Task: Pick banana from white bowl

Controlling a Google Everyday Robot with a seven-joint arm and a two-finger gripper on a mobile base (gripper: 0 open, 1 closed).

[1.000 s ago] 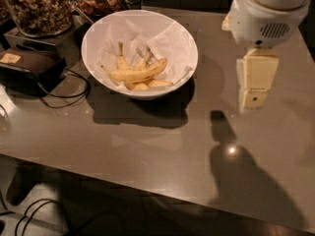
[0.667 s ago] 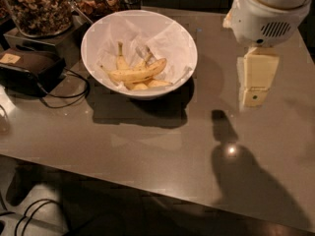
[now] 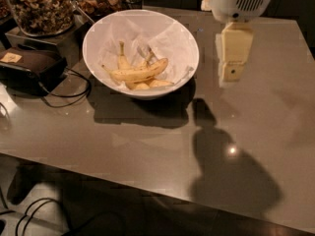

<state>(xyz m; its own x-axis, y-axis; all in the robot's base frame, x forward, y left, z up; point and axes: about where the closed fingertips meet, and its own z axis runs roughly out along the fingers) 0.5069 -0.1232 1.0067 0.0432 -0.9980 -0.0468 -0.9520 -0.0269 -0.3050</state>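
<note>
Banana [image 3: 140,73] sits ungrasped in white bowl [image 3: 96,32]. Tool [image 3: 230,75] hangs right of it, can't tell its state. Approach step; next needs shifting left, then lowering.

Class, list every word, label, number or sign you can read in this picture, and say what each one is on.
No text can be read anywhere.
Tan label on the dark box: too blurred to read.
Glass jar of nuts: no label visible.
Gripper, hanging above the table to the right of the white bowl: no marking visible.
Banana in the bowl: no sticker visible.
</note>
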